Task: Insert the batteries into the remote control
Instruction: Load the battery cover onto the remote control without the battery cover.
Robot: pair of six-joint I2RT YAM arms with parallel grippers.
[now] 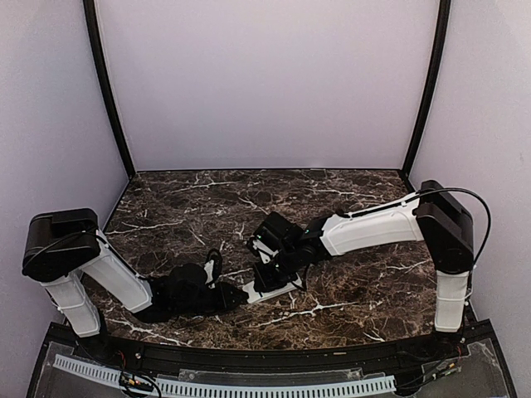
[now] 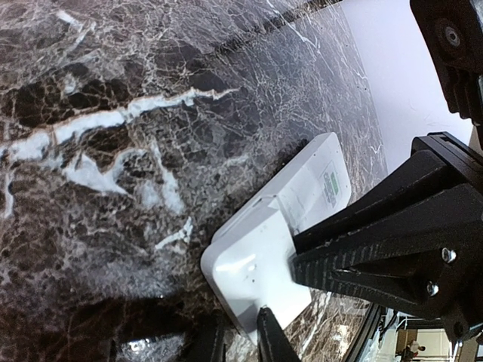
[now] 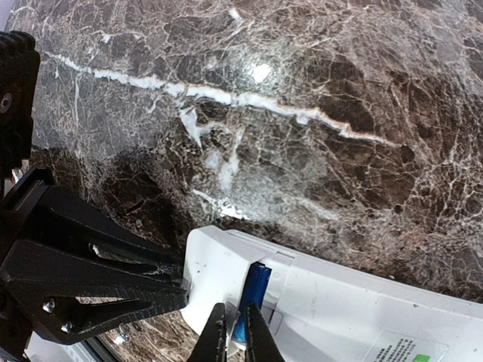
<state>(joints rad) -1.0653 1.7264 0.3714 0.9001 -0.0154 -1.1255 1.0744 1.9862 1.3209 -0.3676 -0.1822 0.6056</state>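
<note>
The white remote control (image 1: 274,289) (image 2: 256,260) (image 3: 377,302) lies back side up on the dark marble near the table's front, a printed label near its far end. My left gripper (image 1: 245,296) (image 2: 241,312) (image 3: 186,280) is shut on the remote's near end. A bluish battery (image 3: 254,286) lies in the slot across the remote's back, beside the raised end section. My right gripper (image 1: 270,280) (image 3: 235,305) (image 2: 296,256) comes down over that slot, its narrow jaws shut on the battery's near part.
Dark veined marble tabletop (image 1: 348,207) spreads behind and to both sides. Pale walls (image 1: 265,83) with black corner posts (image 1: 108,91) close off the back. A black rail and a white slotted strip (image 1: 249,385) run along the near edge.
</note>
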